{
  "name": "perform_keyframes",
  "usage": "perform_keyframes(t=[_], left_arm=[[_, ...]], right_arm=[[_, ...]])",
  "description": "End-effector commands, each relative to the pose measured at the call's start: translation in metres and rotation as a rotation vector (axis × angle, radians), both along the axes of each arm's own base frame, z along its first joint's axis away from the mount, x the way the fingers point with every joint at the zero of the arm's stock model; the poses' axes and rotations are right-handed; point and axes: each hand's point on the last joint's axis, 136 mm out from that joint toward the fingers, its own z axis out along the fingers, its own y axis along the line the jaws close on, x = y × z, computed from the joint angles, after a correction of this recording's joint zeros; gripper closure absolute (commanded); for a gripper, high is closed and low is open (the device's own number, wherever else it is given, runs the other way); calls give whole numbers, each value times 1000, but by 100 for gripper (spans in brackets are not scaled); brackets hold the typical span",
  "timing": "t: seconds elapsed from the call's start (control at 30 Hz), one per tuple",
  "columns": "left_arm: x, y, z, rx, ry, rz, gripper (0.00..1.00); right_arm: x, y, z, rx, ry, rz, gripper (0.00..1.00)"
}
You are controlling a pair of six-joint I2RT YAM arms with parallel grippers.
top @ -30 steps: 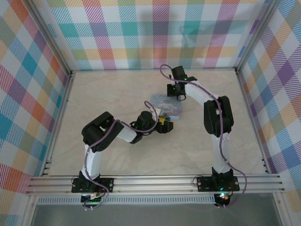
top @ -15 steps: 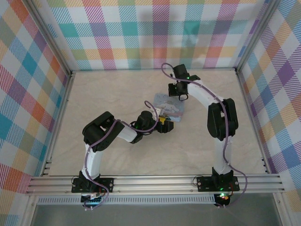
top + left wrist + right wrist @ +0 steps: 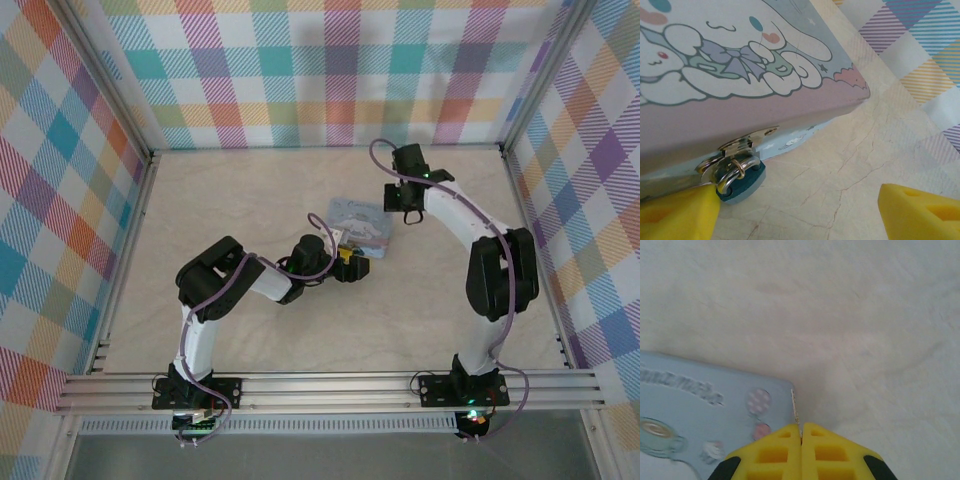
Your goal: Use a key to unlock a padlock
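Padlock [image 3: 738,176]: hangs from the hasp [image 3: 747,141] on the front wall of the tin [image 3: 358,222], at about 7 o'clock in the left wrist view. Silver shackle [image 3: 731,170] through the hasp loop. The body looks dark teal from this angle, and its lower edge seems to rest on the counter [image 3: 250,200].

Left pincer [image 3: 795,202]: fingers wide apart, holding nothing. One yellow finger sits just beside the padlock at its 8 o'clock; I cannot tell if they touch. The other is well off at 4 o'clock of the frame.

Right pincer [image 3: 801,432]: fingers pressed together, clamped on the key [image 3: 795,411]. A thin pale sliver sticks out toward 12 o'clock, next to the tin's corner. In the top view this pincer stands at the tin's 2 o'clock, the opposite side from the lock.

Handling, as judgement:
- Padlock is small, rigid and light, and swings freely on the hasp, so it will likely twist away under the key unless pinned.
- Best hold is across the flat sides of the body, leaving the keyhole end open. The shackle is smooth and round, a poor grip.
- Key is stiff but very thin. It is held by little more than an edge and could pivot or slip under side load, so push straight along its length.
- Keyhole not visible from here.
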Motion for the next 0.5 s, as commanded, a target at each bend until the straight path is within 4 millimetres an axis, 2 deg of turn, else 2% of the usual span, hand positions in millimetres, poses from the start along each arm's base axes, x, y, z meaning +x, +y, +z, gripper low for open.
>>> perform_keyframes(t=[0.0, 0.13, 0.27, 0.47], left_arm=[[4, -6, 4, -27, 1, -20, 18], [6, -8, -2, -14, 15, -20, 18], [6, -13, -2, -35, 20, -39, 18], [8, -18, 2, -49, 26, -48, 21]], right_arm=[[-5, -2, -9, 14, 6, -34, 100], [-9, 14, -28, 70, 42, 2, 100], [-12, 37, -36, 109, 60, 64, 100], [-17, 42, -41, 124, 69, 71, 100]])
